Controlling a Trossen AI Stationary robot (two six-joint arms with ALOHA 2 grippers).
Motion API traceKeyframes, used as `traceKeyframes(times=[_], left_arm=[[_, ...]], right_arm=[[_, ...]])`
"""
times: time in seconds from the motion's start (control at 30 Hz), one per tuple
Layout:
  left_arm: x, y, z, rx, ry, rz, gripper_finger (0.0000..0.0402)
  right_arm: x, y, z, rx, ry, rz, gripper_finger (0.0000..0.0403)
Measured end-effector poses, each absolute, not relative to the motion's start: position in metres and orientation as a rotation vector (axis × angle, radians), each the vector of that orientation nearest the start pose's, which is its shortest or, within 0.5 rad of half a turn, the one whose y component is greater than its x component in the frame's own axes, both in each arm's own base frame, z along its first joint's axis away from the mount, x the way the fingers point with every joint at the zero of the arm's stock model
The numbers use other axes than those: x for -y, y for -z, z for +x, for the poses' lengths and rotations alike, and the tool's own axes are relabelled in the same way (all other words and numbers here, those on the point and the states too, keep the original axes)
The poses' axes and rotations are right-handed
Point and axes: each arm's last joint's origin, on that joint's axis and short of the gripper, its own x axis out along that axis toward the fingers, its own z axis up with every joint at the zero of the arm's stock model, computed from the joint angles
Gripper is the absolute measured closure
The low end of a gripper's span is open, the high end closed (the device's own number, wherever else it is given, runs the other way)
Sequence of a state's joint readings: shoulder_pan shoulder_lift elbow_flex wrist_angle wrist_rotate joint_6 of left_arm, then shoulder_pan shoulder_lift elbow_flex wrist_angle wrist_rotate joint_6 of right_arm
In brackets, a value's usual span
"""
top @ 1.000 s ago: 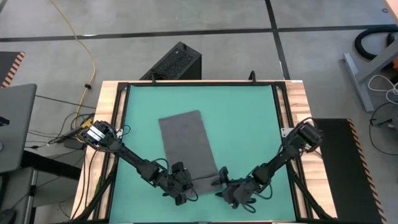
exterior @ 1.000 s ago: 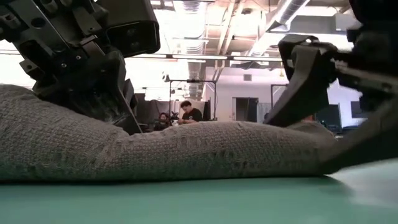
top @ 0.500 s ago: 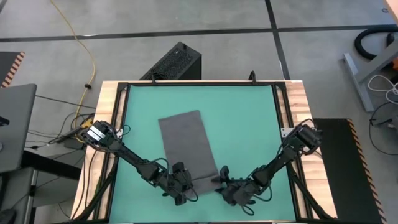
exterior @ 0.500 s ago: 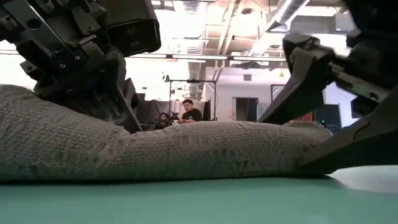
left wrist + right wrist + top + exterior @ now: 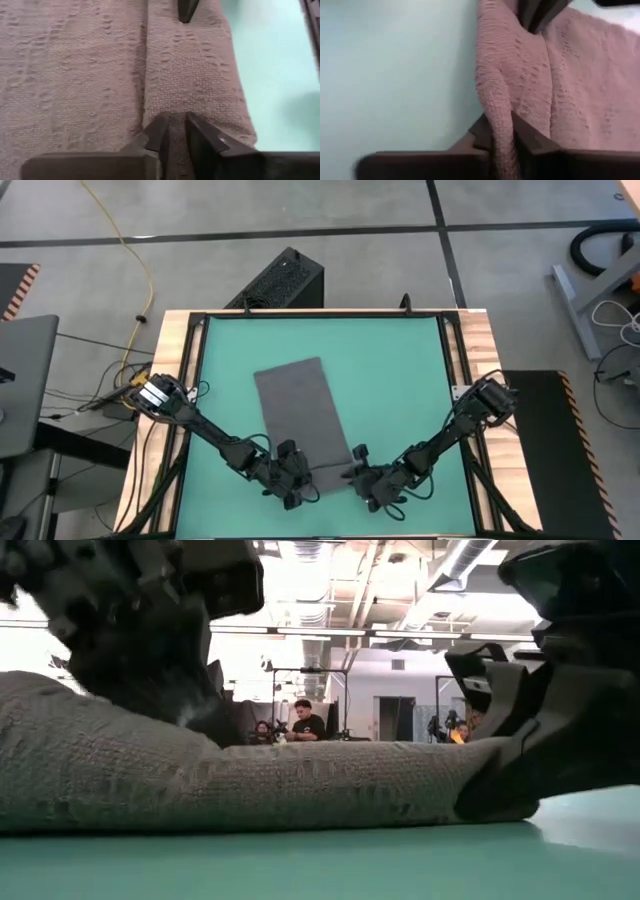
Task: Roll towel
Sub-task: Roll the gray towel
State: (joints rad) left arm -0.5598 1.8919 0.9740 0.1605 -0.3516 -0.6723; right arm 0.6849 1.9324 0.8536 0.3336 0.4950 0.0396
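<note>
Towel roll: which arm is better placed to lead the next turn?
The right arm. The right claw pinches a near corner of the towel, while the left claw is over the fold with no cloth pinched.

The flat, teal-green rectangular mat [image 5: 390,370] lies bare on both sides of the dark grey woven cloth towel [image 5: 298,415] and beyond its far edge, leaving open passage there. The towel's near, rolled edge is crowded: the left gripper [image 5: 296,483] and right gripper [image 5: 358,480], the latter pinching that fold, block it from either side.
</note>
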Motion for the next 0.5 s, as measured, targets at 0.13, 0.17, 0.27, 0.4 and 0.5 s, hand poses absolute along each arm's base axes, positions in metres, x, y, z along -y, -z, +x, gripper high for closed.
traceKeyframes(times=[0.13,0.17,0.27,0.4,0.5], left_arm=[[0.182,-0.155,0.32,-0.699,-0.023,-0.321,0.0303],[0.18,-0.161,0.32,-0.694,-0.021,-0.314,0.0293],[0.173,-0.175,0.317,-0.692,-0.024,-0.293,0.0269],[0.164,-0.195,0.308,-0.68,-0.057,-0.277,0.0248],[0.16,-0.206,0.3,-0.689,-0.078,-0.27,0.024]], right_arm=[[-0.207,-0.105,0.282,-0.673,-0.228,-0.21,0.0372],[-0.205,-0.106,0.284,-0.688,-0.234,-0.162,0.0372],[-0.195,-0.112,0.287,-0.749,-0.256,-0.018,0.0365],[-0.185,-0.117,0.292,-0.806,-0.297,0.127,0.0362],[-0.179,-0.119,0.295,-0.847,-0.348,0.221,0.0363]])
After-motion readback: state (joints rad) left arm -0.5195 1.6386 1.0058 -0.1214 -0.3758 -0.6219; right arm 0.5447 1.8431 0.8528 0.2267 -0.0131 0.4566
